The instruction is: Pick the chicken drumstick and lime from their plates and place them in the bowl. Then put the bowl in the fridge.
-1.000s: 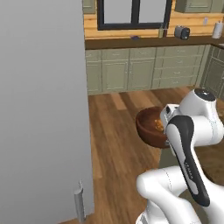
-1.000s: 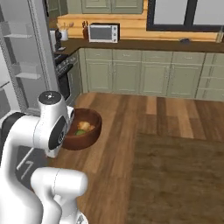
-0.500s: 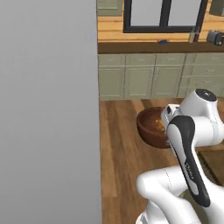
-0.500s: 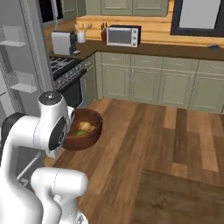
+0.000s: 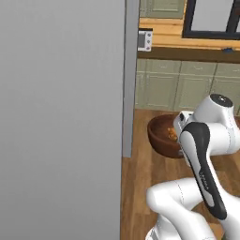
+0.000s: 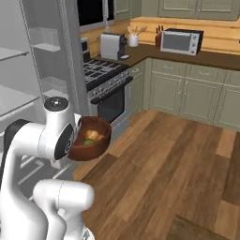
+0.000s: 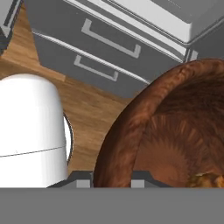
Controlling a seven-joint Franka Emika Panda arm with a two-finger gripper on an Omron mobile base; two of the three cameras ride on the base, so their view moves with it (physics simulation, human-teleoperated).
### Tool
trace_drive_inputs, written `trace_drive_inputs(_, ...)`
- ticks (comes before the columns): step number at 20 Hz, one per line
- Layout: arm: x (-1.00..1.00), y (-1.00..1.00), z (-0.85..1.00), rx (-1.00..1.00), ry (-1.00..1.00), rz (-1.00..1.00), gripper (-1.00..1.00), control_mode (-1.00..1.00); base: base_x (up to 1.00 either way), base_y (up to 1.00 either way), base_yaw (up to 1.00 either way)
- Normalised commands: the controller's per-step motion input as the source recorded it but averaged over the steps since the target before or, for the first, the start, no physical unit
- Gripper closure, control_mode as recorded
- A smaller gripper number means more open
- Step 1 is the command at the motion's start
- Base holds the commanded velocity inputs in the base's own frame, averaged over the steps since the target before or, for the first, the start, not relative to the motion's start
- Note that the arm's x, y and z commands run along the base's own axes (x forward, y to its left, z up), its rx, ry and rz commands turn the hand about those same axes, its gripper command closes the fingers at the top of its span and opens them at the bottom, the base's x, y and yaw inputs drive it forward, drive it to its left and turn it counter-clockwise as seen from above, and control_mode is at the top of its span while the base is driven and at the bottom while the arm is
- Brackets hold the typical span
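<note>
The jaws grip the rim of the bowl (image 6: pixel 91 140), held in the air above the wood floor (image 6: pixel 178 164). Inside lie the drumstick (image 6: pixel 93 135) and lime (image 6: pixel 87 142). The fridge (image 5: pixel 61 117) stands open just beside it.

You get even, bright, soft rendered light with faint shadows and no glare; both base views look slightly coarse, the hand view sharper.

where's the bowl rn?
The bowl is carried at the end of the arm, above the wood floor, left of centre in the right base view, by the open fridge, with the chicken drumstick and lime inside.
</note>
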Motion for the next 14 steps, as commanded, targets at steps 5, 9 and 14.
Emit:
trace_drive_inputs(5, 0.0, 0.0, 0.0, 0.0, 0.0, 0.0, 1.0, 1.0, 0.1, -0.3, 0.59)
trace_drive_inputs(9, 0.0, 0.0, 0.0, 0.0, 0.0, 0.0, 1.0, 1.0, 0.22, -0.54, 0.71)
trace_drive_inputs(14, 0.0, 0.0, 0.0, 0.0, 0.0, 0.0, 1.0, 1.0, 0.31, -0.63, 0.59)
